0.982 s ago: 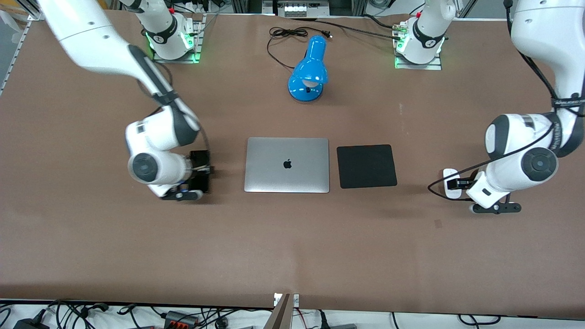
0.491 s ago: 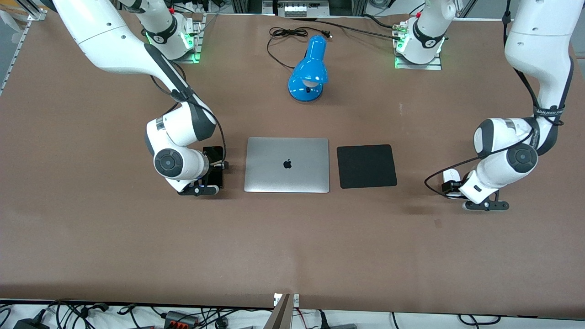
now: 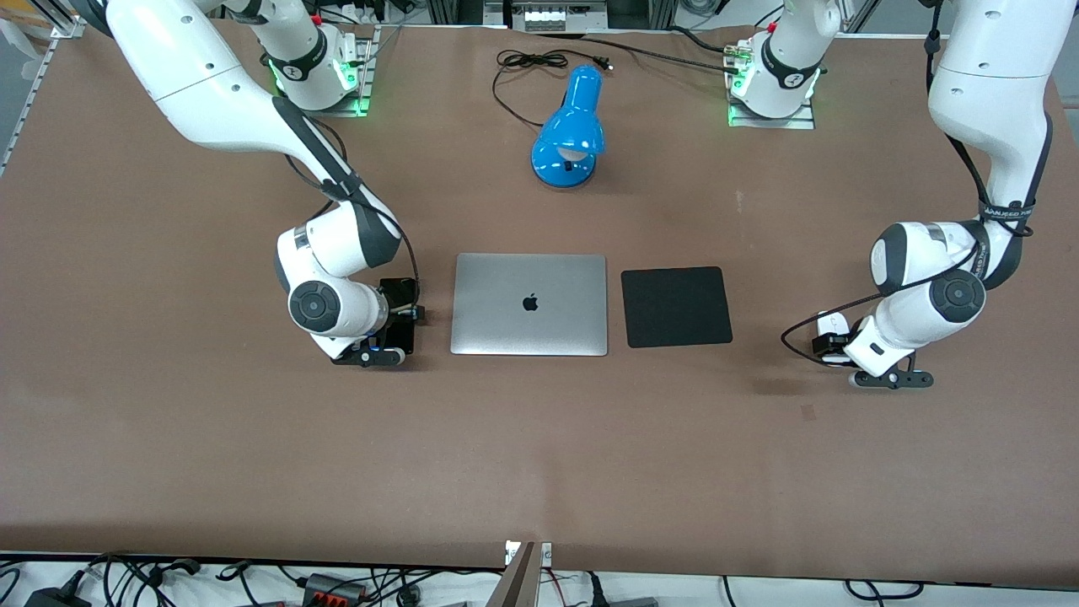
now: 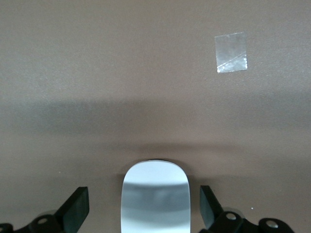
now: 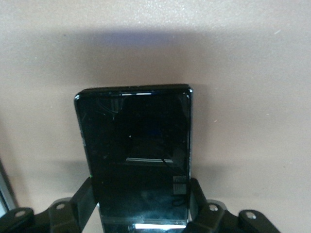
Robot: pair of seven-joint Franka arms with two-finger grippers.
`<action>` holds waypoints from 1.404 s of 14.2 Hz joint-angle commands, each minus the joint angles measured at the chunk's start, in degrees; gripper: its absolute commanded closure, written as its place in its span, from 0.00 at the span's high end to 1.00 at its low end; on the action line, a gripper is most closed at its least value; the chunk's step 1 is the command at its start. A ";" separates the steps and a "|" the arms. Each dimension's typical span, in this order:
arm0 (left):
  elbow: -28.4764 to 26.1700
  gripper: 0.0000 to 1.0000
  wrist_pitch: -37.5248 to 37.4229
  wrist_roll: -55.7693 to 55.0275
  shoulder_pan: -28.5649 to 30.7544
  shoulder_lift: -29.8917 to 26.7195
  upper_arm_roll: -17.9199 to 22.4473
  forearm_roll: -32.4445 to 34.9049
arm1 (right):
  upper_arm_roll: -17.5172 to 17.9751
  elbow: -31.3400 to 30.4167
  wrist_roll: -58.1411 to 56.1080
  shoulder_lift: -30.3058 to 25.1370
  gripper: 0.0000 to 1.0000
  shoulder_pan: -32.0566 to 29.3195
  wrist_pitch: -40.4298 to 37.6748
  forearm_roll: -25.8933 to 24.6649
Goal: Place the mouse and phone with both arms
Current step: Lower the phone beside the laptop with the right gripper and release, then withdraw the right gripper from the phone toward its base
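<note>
— Phone first: where has it got to?

— It's at the right arm's end of the row of things, just beside the closed silver laptop, with a narrow strip of brown table between them. The right gripper has it. From the right wrist view, both fingers press against the long edges of the black slab, glossy face up.

— Is it lifted or lying flat?

— I can't tell from where I'm standing. The gripper is very low and a shadow surrounds the phone, but I can't see whether it touches the table.

— And next along?

— After the laptop comes the square black mouse pad, close beside it and not touching. The blue desk lamp sits farther from the front camera than both, toward the arms' bases, with its black cord looped on the table.

— Then the mouse?

— Mouse is well apart from the pad, toward the left arm's end of the table, roughly level with the pad's nearer edge. It lies flat on the table, mostly hidden under the arm in the front view.

— Gripped?

— No. The left gripper is down around it with the jaws spread. Each of its fingertips stands off from the white shell, with a gap of bare table on either side. A small square of clear tape is stuck to the table nearby, clear of the mouse.
</note>
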 commanded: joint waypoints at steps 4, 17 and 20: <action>0.31 0.88 -0.19 1.52 0.88 0.10 -0.63 1.21 | 0.28 6.14 0.91 -5.56 1.00 -4.85 -7.89 0.33; 0.40 0.75 -1.69 1.60 0.88 1.77 -0.89 1.21 | -0.15 8.53 -6.21 -33.26 1.00 -19.28 -33.85 4.81; 0.40 0.78 -1.69 1.43 0.88 1.77 -0.89 1.12 | -0.24 8.00 -5.95 -33.26 1.00 -19.63 -34.72 5.25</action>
